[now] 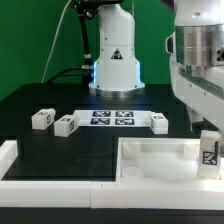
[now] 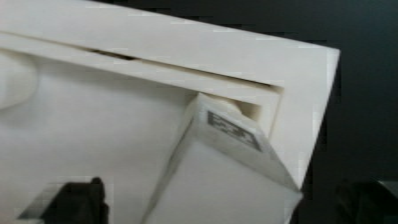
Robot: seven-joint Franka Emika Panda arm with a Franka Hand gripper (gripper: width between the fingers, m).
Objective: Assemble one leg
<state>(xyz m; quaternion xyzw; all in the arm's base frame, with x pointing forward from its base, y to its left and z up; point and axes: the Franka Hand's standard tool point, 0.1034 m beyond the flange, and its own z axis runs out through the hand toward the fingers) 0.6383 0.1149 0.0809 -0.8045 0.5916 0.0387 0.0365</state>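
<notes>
- On the black table (image 1: 40,100), the exterior view shows three loose white legs: one leg (image 1: 41,120) and a second leg (image 1: 65,125) lie close together at that view's left, and a third leg (image 1: 159,122) lies farther toward its right.
- Between the second and third legs lies the marker board (image 1: 112,118), flat, with black-and-white tags on it.
- Only the exterior view shows these loose blocks, the board and the robot base (image 1: 115,55) behind them.
- A big white tray-like part (image 1: 160,160) sits near the front of the table, toward the exterior view's right.
- A fourth leg (image 1: 208,153) stands upright at the tray's corner on that right side, under the arm.
- The wrist view shows this leg (image 2: 231,135) up close, tilted, with its tag showing, pressed into the tray corner (image 2: 267,95) against the raised rim.
- In the wrist view, a dark gripper fingertip (image 2: 75,200) shows at the edge of the picture, apart from the leg.
- The claw is open.
</notes>
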